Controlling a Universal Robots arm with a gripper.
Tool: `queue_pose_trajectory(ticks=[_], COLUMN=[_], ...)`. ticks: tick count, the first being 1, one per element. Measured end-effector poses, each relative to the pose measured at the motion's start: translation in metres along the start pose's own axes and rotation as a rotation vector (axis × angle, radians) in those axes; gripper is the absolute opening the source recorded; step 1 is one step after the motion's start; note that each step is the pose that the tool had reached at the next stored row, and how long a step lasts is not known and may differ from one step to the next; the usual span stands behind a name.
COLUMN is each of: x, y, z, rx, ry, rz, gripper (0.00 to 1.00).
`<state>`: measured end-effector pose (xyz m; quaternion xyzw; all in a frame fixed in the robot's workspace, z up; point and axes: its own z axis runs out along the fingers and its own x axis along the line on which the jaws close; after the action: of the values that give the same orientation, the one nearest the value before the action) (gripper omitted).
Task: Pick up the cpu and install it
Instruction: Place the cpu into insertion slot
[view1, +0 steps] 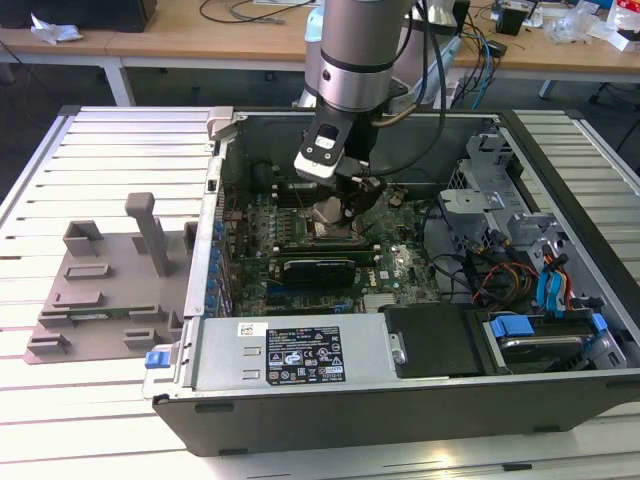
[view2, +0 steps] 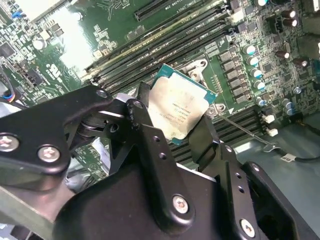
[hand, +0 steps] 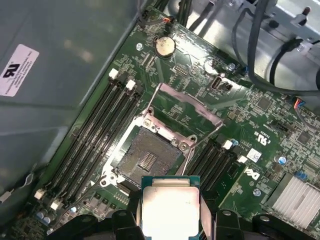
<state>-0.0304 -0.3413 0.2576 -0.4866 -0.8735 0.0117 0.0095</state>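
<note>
1. Between the two black fingers of the gripper, nearest the wrist cameras, sits the cpu. The pincer is clenched on two opposite edges of the chip. Its silver top faces up and its thin green rim shows along the free edges.
2. Just past the chip's far edge in the first wrist view lies the socket, uncovered, with its contact grid bare. The cpu is not seated in it.
3. At the socket's far side the metal retention frame stands swung up, so the room above the socket is open.
4. Low memory slots run along both sides of the socket. Beyond one bank the grey case wall rises and closes that side.
5. Farther on, a coin battery sits near the board's edge, and dark cables hang across behind it.
6. In the exterior view the arm reaches down into the open computer case, which lies on a slatted table. The gripper hangs over the middle of the motherboard, well apart from the walls. A long black card lies near it, and the drive cage crowds the exterior view's right.
</note>
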Motion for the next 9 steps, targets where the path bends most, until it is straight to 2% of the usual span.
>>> queue_pose_trajectory(ticks=[1, 4, 7, 9], x=[0.0001, 0.0003, 0.0004, 0.0003], y=[0.0003, 0.0007, 0.0007, 0.0007], z=[0.0, 0.0001, 0.0001, 0.0], rx=[0.0066, 0.0161, 0.0284, 0.0315], ry=[-0.0107, -0.0256, -0.0448, -0.0488], rz=[0.008, 0.025, 0.05, 0.068], gripper=[0.55, 0.55, 0.55, 0.55])
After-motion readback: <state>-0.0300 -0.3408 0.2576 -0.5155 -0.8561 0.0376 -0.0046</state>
